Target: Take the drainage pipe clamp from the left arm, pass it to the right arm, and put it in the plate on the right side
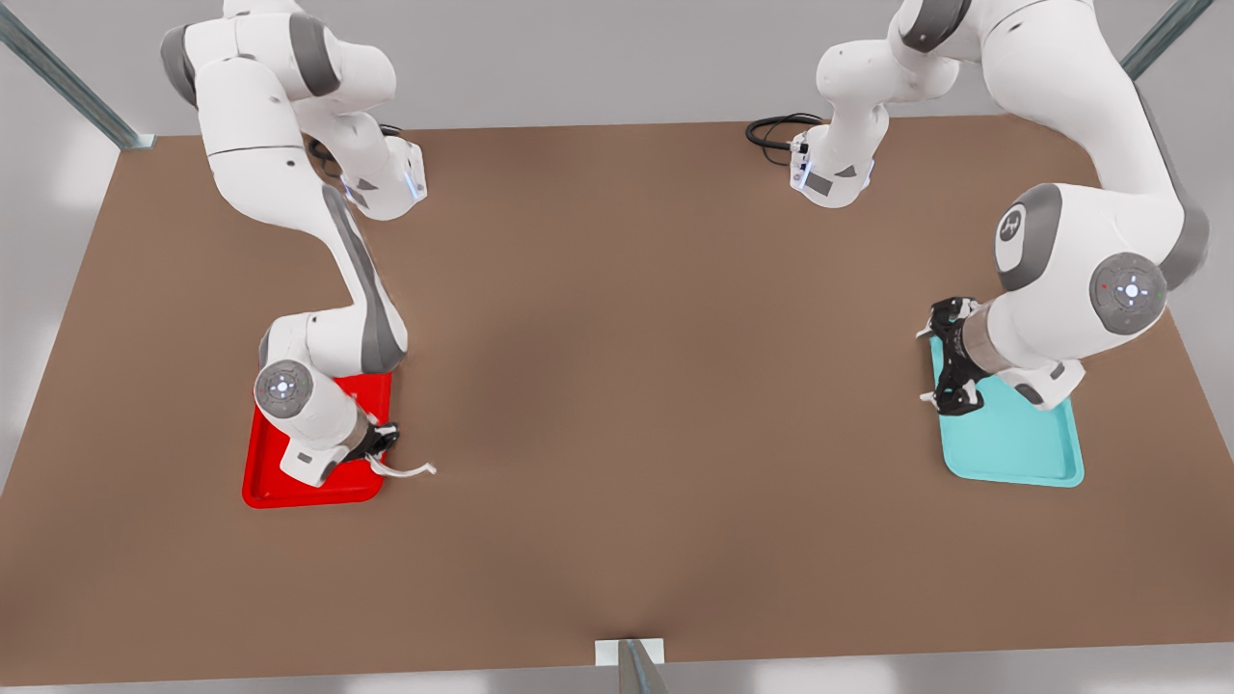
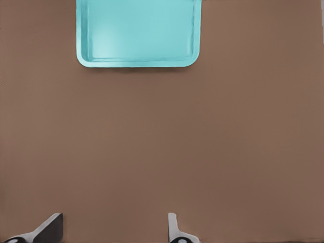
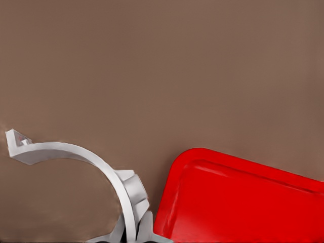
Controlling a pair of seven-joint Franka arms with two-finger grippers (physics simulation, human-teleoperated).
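Observation:
The white C-shaped drainage pipe clamp point(image 1: 407, 469) point(image 3: 76, 152) is held at one end by my right gripper point(image 1: 384, 445) point(image 3: 136, 234), which is shut on it. That gripper hovers at the edge of the red plate point(image 1: 275, 492) point(image 3: 243, 202) on the front view's left. The clamp's arc reaches past the rim over the brown table. On the front view's right, my left gripper point(image 1: 928, 366) point(image 2: 114, 234) is open with nothing between its fingers. It sits at the back left corner of the teal tray point(image 1: 1012, 453) point(image 2: 136, 35).
A black cable point(image 1: 771, 130) loops at the back of the table beside an arm base. A metal post point(image 1: 631, 665) stands at the table's front edge, and frame struts rise at the back corners. Bare brown table lies between the two trays.

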